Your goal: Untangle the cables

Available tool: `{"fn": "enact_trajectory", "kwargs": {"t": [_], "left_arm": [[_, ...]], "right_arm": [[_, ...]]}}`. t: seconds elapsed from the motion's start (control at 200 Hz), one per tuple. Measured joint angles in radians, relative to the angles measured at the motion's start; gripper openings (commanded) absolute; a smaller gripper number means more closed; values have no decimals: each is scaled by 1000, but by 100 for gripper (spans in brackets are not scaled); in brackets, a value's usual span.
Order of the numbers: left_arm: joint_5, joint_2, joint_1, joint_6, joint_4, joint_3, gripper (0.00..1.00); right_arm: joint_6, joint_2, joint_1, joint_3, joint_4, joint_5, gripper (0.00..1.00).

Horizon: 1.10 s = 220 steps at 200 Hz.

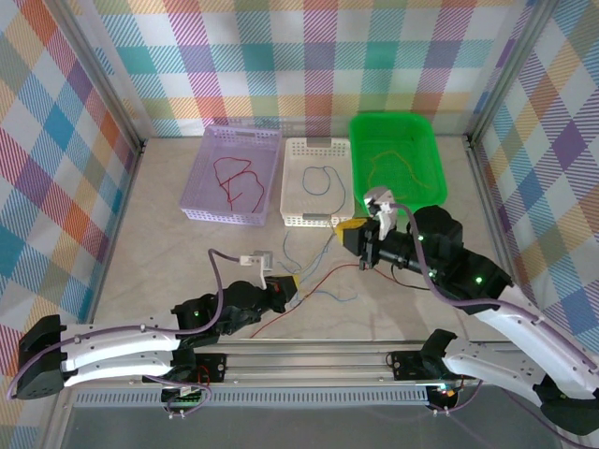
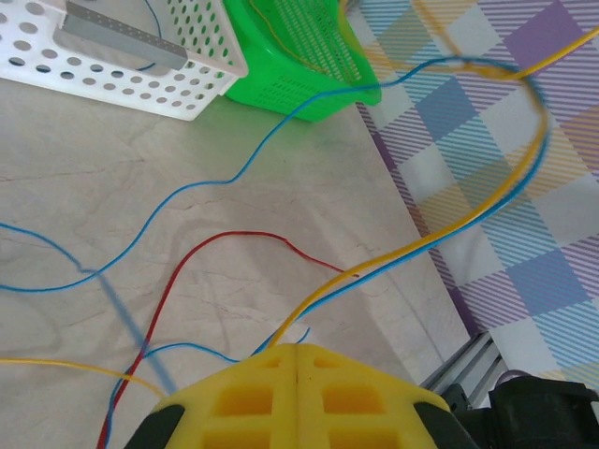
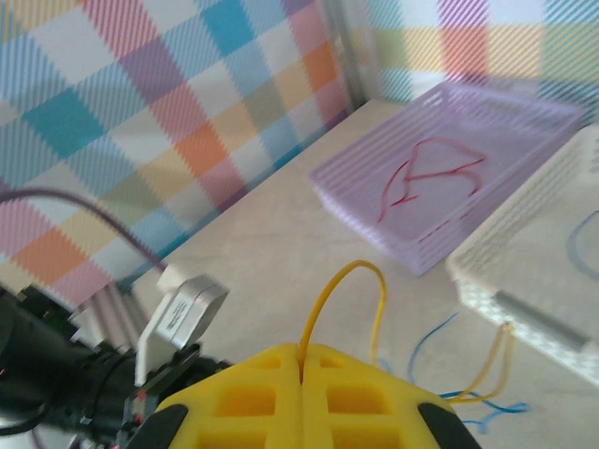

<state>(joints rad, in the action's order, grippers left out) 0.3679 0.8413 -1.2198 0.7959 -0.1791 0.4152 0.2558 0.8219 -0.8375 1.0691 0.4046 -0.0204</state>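
Thin cables lie tangled on the table between my two grippers. My left gripper (image 1: 287, 285) (image 2: 298, 348) is shut, and a yellow cable (image 2: 449, 234) and a blue cable (image 2: 393, 269) pass behind it side by side. A loose red cable (image 2: 234, 236) and another blue cable (image 2: 215, 182) curve across the table ahead of it. My right gripper (image 1: 350, 231) (image 3: 301, 348), near the white basket's front corner, is shut on a yellow cable (image 3: 323, 304) that loops up and back down. More blue cable (image 3: 432, 341) trails beneath it.
Three baskets stand in a row at the back: a purple one (image 1: 208, 159) holding a red cable, a white one (image 1: 292, 201) holding a blue cable, a green one (image 1: 432, 150) holding a yellow cable. Checked walls close both sides. A metal rail (image 1: 309, 354) runs along the near edge.
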Motion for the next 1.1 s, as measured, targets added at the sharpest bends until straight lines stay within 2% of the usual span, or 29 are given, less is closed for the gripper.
{"fn": "enact_trajectory", "kwargs": {"t": [0.135,0.275,0.385,0.49,0.655,0.805,1.1], "left_arm": [[14,-54,0,8,21,-31,0],[18,-95,0,23,31,-60,0],[15,-106,0,22,31,-69,25],[-1,-105,0,26,15,-72,45],[-51,-71,0,22,-37,-72,62],[-100,-34,-1,22,-101,-72,67],[-177,50,-18,-6,-157,-24,67]], "right_arm": [[-11,-8,20,64,38,79,0],[-10,-3,32,117,66,79,0],[-10,17,32,160,80,33,0],[-10,41,32,182,83,-28,0],[-7,67,32,182,84,-104,0],[-1,84,32,182,83,-148,0],[24,119,32,171,52,-195,0]]}}
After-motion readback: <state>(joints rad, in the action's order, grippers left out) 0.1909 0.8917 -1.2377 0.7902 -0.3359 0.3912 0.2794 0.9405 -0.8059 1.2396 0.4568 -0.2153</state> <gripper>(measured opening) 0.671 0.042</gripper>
